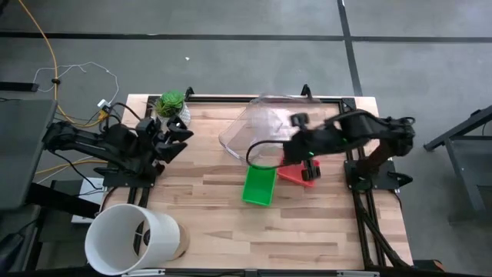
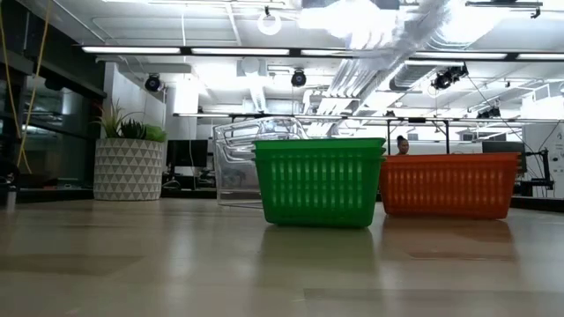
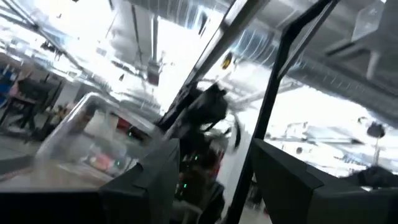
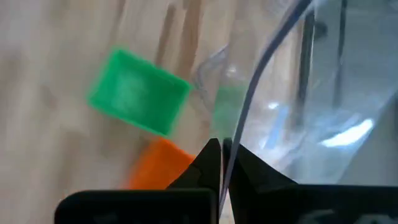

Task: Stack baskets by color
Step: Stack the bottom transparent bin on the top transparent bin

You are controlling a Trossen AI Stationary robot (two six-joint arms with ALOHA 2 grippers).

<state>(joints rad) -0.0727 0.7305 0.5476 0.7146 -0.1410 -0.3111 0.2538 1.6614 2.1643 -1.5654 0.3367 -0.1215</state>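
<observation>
Overhead, the bright green plastic mesh-sided basket (image 1: 259, 185) lay near the middle of the light wooden table (image 1: 231, 223), and the red-orange plastic basket (image 1: 293, 172) sat just beside it on the right arm's side, partly hidden under that arm. A clear plastic bin (image 1: 257, 127) lay tilted just behind the green basket, toward the far edge. The right gripper (image 1: 291, 149) reached over the bin's rim, high above the table. Well away from the green basket, the left gripper (image 1: 178, 138) waited near the table's left edge, beside a small potted green plant (image 1: 171, 103); a white cylindrical bucket (image 1: 132, 238) lay on its side at the near left corner.

From table height, the two baskets stood upright side by side, the green basket (image 2: 320, 180) nearer and overlapping the red-orange basket (image 2: 448, 186); whether they touched could not be told. The clear bin (image 2: 251, 158) showed behind the green one, and neither arm appeared there.

The right wrist camera alone showed the right gripper (image 4: 220, 155) with its fingers pressed together on the thin clear rim of the bin (image 4: 292, 93), the green basket (image 4: 138, 92) and red-orange basket (image 4: 160, 163) beyond it on the wood.

The left wrist camera showed the left gripper (image 3: 214, 171) with its fingers (image 3: 154, 174) spread apart and holding nothing.
</observation>
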